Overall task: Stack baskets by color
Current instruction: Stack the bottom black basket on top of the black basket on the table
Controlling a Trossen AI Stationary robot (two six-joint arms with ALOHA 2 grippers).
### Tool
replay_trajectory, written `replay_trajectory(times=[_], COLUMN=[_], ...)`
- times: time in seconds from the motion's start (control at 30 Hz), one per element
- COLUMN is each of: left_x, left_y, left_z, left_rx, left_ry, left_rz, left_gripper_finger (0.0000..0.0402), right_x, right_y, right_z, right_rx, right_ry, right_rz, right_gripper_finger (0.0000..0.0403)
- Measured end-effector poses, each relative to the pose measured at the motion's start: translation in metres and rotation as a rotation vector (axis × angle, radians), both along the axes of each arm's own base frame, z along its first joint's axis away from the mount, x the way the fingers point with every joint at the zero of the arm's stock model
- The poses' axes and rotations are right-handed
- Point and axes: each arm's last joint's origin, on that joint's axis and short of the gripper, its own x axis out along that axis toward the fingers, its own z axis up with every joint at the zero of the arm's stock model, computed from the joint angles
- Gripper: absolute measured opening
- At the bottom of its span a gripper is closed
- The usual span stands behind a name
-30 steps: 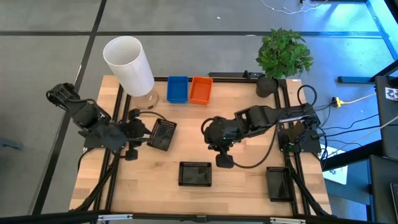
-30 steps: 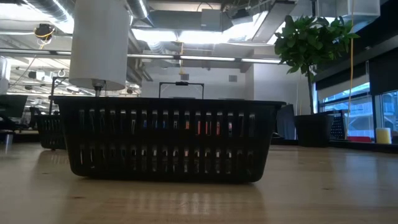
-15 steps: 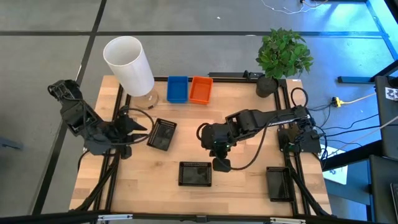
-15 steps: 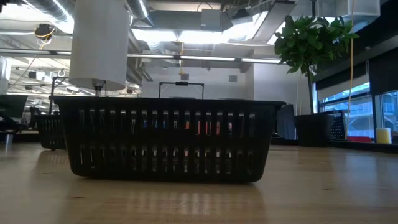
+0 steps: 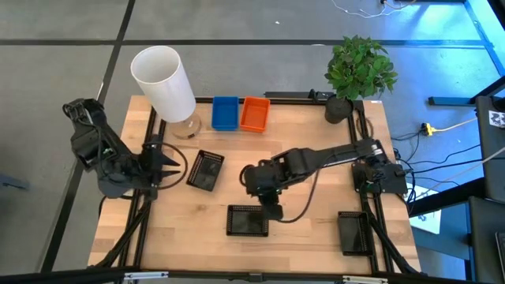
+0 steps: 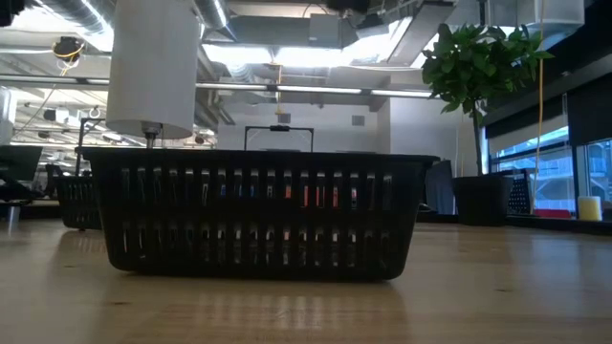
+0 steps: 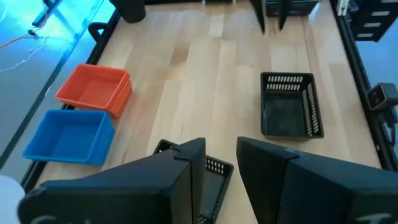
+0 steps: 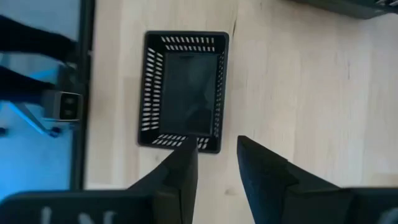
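From above, the wooden surface (image 5: 316, 229) carries a blue basket (image 5: 225, 113) and an orange basket (image 5: 254, 113) touching side by side at its far edge, beside a tall white cylinder (image 5: 163, 82) and a potted plant (image 5: 360, 71). One black basket (image 5: 207, 170) lies tilted left of centre, a second black basket (image 5: 248, 220) sits near the front middle, and a third black basket (image 5: 354, 232) rests at the front right corner. The left gripper (image 5: 168, 164) hangs just beside the tilted basket, jaws apart and empty. The right gripper (image 5: 271, 208) hovers at the far edge of the front middle basket, holding nothing.

At table height, that front black basket (image 6: 253, 212) fills the middle, upright on the surface, with the cylinder (image 6: 153, 67) and plant (image 6: 481, 57) behind it.

The left wrist camera shows parted jaws over the near black basket (image 7: 211, 177), with the blue (image 7: 69, 135), orange (image 7: 95, 91) and another black basket (image 7: 290, 112) beyond.

The right wrist camera shows part-open jaws well above a black basket (image 8: 183, 90).
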Motion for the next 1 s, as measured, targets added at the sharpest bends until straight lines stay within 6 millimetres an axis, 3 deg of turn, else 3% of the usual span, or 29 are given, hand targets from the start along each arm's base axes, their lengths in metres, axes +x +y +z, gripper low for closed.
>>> replay_trajectory(times=[0.27,0.5,0.7,1.0], left_x=[-0.013,-0.018,-0.018,-0.018], left_y=[0.008,0.013,0.013,0.013], left_z=[0.005,0.006,0.006,0.005], left_rx=[-0.026,-0.031,-0.032,-0.030], left_ry=[-0.020,-0.026,-0.020,-0.018], left_rz=[-0.042,-0.048,-0.053,-0.053], left_gripper_finger=[0.0084,0.0084,0.0084,0.0084], right_x=[0.036,0.051,0.056,0.058], right_y=[0.009,0.013,0.012,0.008], right_z=[-0.053,-0.097,-0.115,-0.115], right_rx=[-0.028,-0.045,-0.055,-0.057], right_ry=[0.022,0.121,0.151,0.147], right_rz=[0.051,0.058,0.063,0.065], right_gripper_finger=[0.0114,0.0114,0.0114,0.0113])
